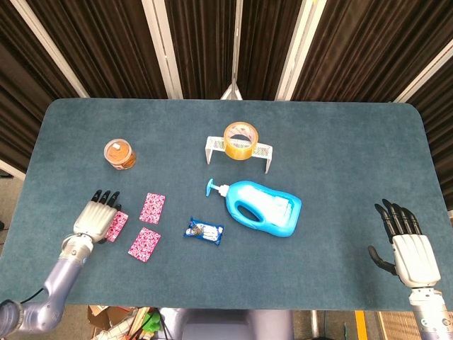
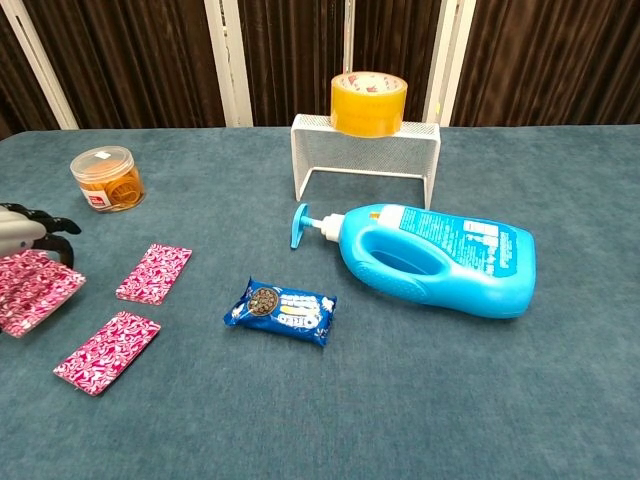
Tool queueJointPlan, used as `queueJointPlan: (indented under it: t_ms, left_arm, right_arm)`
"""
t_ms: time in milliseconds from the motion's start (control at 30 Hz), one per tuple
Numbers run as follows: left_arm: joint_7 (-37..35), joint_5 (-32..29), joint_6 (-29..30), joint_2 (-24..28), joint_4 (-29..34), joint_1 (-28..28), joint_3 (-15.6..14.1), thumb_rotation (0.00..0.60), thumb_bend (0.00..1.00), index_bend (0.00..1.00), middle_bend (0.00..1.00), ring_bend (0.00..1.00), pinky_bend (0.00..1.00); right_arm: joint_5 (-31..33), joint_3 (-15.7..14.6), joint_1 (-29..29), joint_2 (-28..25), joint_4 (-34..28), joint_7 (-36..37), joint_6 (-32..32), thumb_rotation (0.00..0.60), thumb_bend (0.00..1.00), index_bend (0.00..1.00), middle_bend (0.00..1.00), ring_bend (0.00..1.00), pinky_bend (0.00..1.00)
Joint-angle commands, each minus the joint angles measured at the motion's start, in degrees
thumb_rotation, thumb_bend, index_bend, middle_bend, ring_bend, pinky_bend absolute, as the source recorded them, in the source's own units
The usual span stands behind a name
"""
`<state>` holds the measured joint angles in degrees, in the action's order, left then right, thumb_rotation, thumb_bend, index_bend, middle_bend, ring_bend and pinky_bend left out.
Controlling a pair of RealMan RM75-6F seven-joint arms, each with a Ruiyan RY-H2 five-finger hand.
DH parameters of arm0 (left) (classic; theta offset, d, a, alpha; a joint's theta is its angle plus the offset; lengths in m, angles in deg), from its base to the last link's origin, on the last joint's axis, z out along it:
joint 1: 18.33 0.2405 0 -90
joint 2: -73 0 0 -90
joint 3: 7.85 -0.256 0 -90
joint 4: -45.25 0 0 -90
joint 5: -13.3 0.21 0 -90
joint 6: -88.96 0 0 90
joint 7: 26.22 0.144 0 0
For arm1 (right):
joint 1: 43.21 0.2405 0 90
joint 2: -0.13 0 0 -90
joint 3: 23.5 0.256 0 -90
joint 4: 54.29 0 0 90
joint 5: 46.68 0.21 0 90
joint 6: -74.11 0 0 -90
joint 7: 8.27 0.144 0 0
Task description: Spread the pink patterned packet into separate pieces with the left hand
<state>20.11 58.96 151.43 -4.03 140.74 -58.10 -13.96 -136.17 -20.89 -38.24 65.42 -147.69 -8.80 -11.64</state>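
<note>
The pink patterned packet lies as three pieces at the table's front left. One piece lies flat toward the middle, and a second lies nearer the front edge. The third piece is further left, tilted, under my left hand, which holds it by one edge. Whether that piece touches the cloth I cannot tell. My right hand hovers over the table's front right, fingers apart, holding nothing.
A blue cookie packet lies right of the pink pieces. A blue pump bottle lies on its side mid-table. Behind it stands a white wire rack bearing a tape roll. An orange jar stands back left.
</note>
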Motion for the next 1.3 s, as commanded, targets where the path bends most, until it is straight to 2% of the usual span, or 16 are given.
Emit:
queueJointPlan:
  t_ms: [33,133,267,333,533,633,800,900,1000,1067,1200,1300]
  left_arm:
    - [0.76,-1.62,-0.76,-0.86,-0.81,-0.20,0.61,0.600,0.46,0.42,0.00,0.00,0.00]
    - [2.82,-3.85,-1.26,-0.69,-0.14,-0.78,0.62,0.600,0.38,0.27,0.00,0.00,0.00]
    - [3.94,-5.09,-0.96,-0.36,1.15,-1.11,0.82,0.600,0.33,0.05,0.00,0.00,0.00]
    - [3.72,-4.97,-0.66,-0.27,1.61,-1.05,1.03,0.600,0.32,0.00,0.00,0.00,0.00]
    - [3.46,-4.77,-0.21,0.18,2.74,-0.98,1.30,0.600,0.32,0.00,0.00,0.00,0.00]
    - [2.46,-3.89,1.17,1.60,5.24,-0.39,1.54,0.600,0.32,0.00,0.00,0.00,0.00]
    - [-4.45,4.22,8.24,5.76,11.76,4.45,1.07,0.600,0.32,0.00,0.00,0.00,0.00]
    - [-8.83,12.28,14.80,8.25,13.88,9.06,-0.93,0.600,0.30,0.00,0.00,0.00,0.00]
    - [-13.14,23.75,24.54,9.68,11.02,15.52,-4.39,0.600,0.25,0.00,0.00,0.00,0.00]
    - [-16.59,28.41,28.80,9.46,7.97,18.85,-5.52,0.600,0.21,0.00,0.00,0.00,0.00]
    - [-23.45,32.67,33.92,10.00,3.68,24.32,-6.26,0.600,0.16,0.00,0.00,0.00,0.00]
    - [-26.21,34.29,35.36,10.16,1.12,26.69,-6.32,0.600,0.15,0.00,0.00,0.00,0.00]
  right_arm:
    - [-0.05,0.01,-0.01,-0.04,0.03,0.10,-0.08,0.600,0.36,0.00,0.00,0.00,0.09]
    - [-0.06,0.06,0.01,-0.06,0.11,0.25,-0.10,0.600,0.36,0.00,0.00,0.00,0.09]
    - [-0.14,0.03,0.02,-0.02,0.18,0.17,-0.11,0.600,0.36,0.00,0.00,0.00,0.09]
    - [-0.22,0.01,0.01,0.01,0.15,0.13,-0.17,0.600,0.36,0.00,0.00,0.00,0.09]
    - [-0.25,-0.06,-0.04,-0.03,0.13,0.04,-0.17,0.600,0.36,0.00,0.00,0.00,0.09]
    - [-0.18,-0.01,-0.07,-0.12,0.17,0.07,-0.24,0.600,0.36,0.00,0.00,0.00,0.09]
    - [-0.12,0.09,-0.03,0.02,0.51,-0.22,-0.25,0.600,0.36,0.00,0.00,0.00,0.09]
    - [-0.31,0.12,-0.05,0.13,0.78,-0.69,-0.49,0.600,0.36,0.00,0.00,0.00,0.09]
    - [-0.84,0.21,-0.06,0.46,1.28,-1.98,-1.09,0.600,0.36,0.00,0.00,0.00,0.09]
    - [-0.99,0.23,-0.13,0.72,1.48,-2.69,-1.37,0.600,0.36,0.00,0.00,0.00,0.09]
    - [-0.93,0.35,-0.24,1.07,1.78,-3.83,-1.71,0.600,0.36,0.00,0.00,0.00,0.09]
    - [-0.98,0.40,-0.27,1.18,1.95,-4.26,-1.87,0.600,0.36,0.00,0.00,0.00,0.09]
